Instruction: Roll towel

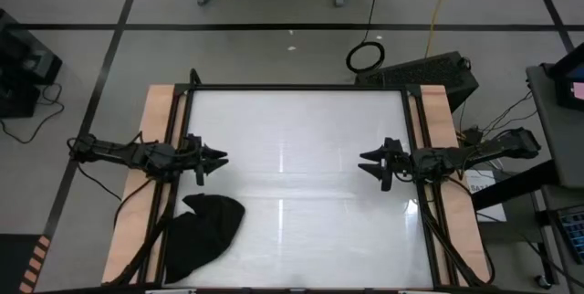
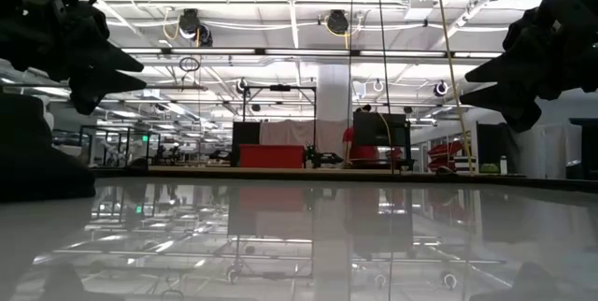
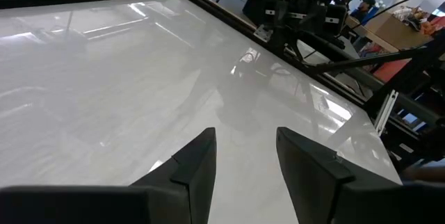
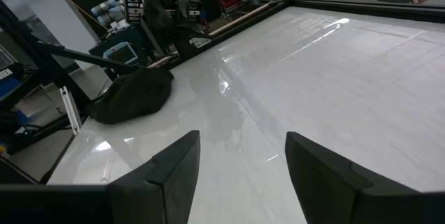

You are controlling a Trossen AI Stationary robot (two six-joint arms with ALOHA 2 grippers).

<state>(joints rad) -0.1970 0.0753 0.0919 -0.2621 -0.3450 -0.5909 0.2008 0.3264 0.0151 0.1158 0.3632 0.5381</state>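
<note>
Table: a glossy white table top in a dark frame, with light wooden strips along its left and right sides; it mirrors the ceiling lights.
Room: the low view looks across the surface into a large hall with rows of ceiling lights, hanging cables and a red panel far back; from above, a grey floor marked with black tape lines surrounds the table.
Towel: the towel lies in a crumpled black heap at the near left corner of the table, reaching over the frame at that side; it is not rolled and not spread flat. The right wrist view shows it as a low dark mound on the white top.
Left gripper: the left gripper hangs above the left edge of the table, fingers parted with a clear gap and nothing between them — the towel is near it, just toward the near edge, not touching.
Right gripper: the right gripper hangs over the right side of the table, pointing inward, fingers spread apart and empty — well apart from the towel, across the table.
Arms: both dark arms reach in from opposite sides, level with each other, grippers facing.
</note>
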